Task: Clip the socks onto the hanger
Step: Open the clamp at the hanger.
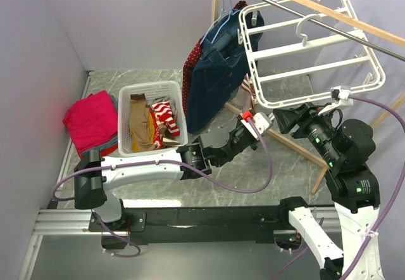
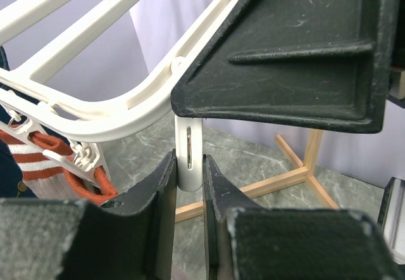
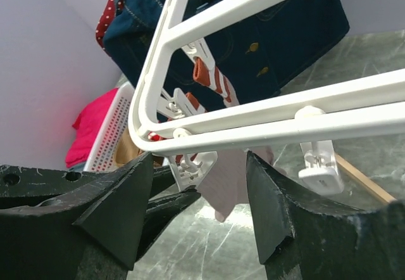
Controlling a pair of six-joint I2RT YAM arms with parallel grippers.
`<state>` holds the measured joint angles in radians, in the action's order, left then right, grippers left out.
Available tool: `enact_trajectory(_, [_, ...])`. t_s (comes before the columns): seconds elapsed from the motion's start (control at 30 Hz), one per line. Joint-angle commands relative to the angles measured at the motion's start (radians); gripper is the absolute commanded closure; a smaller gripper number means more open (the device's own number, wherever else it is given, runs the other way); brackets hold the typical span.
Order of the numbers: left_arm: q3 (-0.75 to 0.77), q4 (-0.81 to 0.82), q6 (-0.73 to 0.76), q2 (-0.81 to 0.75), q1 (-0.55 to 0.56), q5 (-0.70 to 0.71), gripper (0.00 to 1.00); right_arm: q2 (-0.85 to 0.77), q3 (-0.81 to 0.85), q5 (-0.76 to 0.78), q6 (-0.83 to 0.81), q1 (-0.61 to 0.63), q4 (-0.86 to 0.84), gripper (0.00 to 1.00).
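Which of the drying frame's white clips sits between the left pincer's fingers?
The bare white plastic clip under the curved corner of the white plastic drying frame; the left pincer grips it. The neighbouring clip already holds a red-striped sock.

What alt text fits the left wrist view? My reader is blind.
The left gripper pinches a white clip hanging under the white hanger. At left, a striped sock hangs clipped to it.
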<state>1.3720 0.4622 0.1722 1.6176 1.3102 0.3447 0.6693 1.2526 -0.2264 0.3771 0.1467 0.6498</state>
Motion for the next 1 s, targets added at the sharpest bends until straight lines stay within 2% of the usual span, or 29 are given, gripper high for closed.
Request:
enact_trajectory(0.0, [-0.008,0.029,-0.031,-0.058,-0.006,-0.030,0.82,0.010,-0.002,-0.047,0.002,-0.004,-0.058,0.34])
enact_trajectory(0.27, [-0.028,0.050,-0.053,-0.070,-0.011,-0.041,0.81,0.032,-0.042,-0.155,0.025,-0.013,-0.116,0.37])
enact_trajectory(0.53, [-0.039,0.053,-0.066,-0.081,-0.019,-0.050,0.81,0.035,-0.051,-0.177,0.026,-0.025,-0.141,0.45])
enact_trajectory(0.63, [-0.045,0.056,-0.071,-0.082,-0.020,-0.055,0.80,0.039,-0.047,-0.183,0.020,-0.027,-0.138,0.51])
enact_trajectory(0.83, [-0.045,0.047,-0.074,-0.084,-0.020,-0.053,0.76,0.033,-0.050,-0.174,0.005,-0.029,-0.131,0.75])
enact_trajectory(0.9, [-0.044,0.043,-0.076,-0.085,-0.020,-0.053,0.68,0.029,-0.051,-0.169,-0.001,-0.029,-0.127,0.78])
enact_trajectory(0.93, [-0.041,0.039,-0.079,-0.085,-0.020,-0.053,0.64,0.026,-0.053,-0.166,-0.006,-0.029,-0.127,0.84])
enact_trajectory(0.97, [-0.040,0.035,-0.080,-0.085,-0.020,-0.053,0.62,0.024,-0.056,-0.163,-0.009,-0.027,-0.127,0.86])
